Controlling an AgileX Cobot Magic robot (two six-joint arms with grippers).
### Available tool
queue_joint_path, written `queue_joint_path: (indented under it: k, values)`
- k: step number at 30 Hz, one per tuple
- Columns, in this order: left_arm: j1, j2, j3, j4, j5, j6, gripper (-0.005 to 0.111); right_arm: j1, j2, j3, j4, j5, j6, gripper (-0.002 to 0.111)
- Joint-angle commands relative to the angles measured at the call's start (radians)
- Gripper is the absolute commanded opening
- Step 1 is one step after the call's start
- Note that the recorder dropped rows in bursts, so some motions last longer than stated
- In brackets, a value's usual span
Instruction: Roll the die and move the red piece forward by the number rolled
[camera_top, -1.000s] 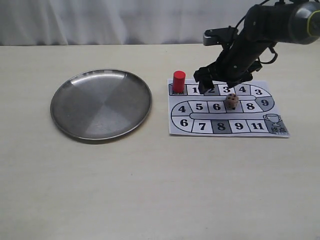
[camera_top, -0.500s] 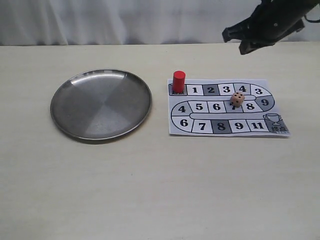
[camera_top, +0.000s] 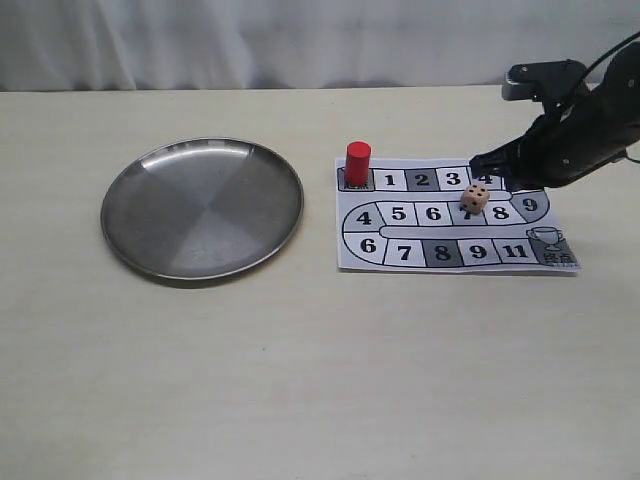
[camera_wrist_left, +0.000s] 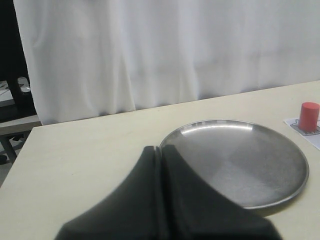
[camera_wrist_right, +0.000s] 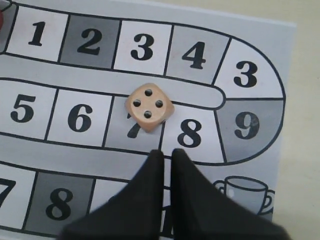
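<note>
This is looking like a robotics lab bench, not a home. A white curtain (camera_top: 250, 40) is hanging as a plain backdrop behind a bare pale surface (camera_top: 300, 380). Off to one side of the left arm's fingers (camera_wrist_left: 140, 200), past the curtain's edge, a dark gap is showing another grey bench (camera_wrist_left: 17, 122) with blurred gear. A printed paper game board (camera_top: 404, 252) is lying just beyond the right arm's fingers (camera_wrist_right: 145, 200), and a steel plate (camera_top: 200, 210) is sitting ahead of the left ones, like test props.

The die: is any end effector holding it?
Nothing is held. The die lies free on the board; left end effector and right end effector are shut.
</note>
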Motion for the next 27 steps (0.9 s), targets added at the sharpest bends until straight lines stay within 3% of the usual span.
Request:
queue_joint_path:
  k: [1, 13, 19, 27]
  values:
    - [-0.002, -0.001, 0.002, 0.000, -0.009, -0.001, 0.000, 0.002, 0.007, 0.029, 0.002, -0.055, -0.013, 0.005]
    - [-0.002, -0.001, 0.002, 0.000, -0.009, -0.001, 0.000, 0.005, 0.108, 0.032, 0.006, -0.033, -0.090, 0.005]
    - [-0.002, -0.001, 0.002, 0.000, -0.009, -0.001, 0.000, 0.065, 0.110, 0.032, 0.002, -0.036, -0.189, 0.005]
    - [-0.002, -0.001, 0.002, 0.000, -0.009, -0.001, 0.000, 0.060, 0.110, 0.032, -0.003, -0.079, -0.180, 0.005]
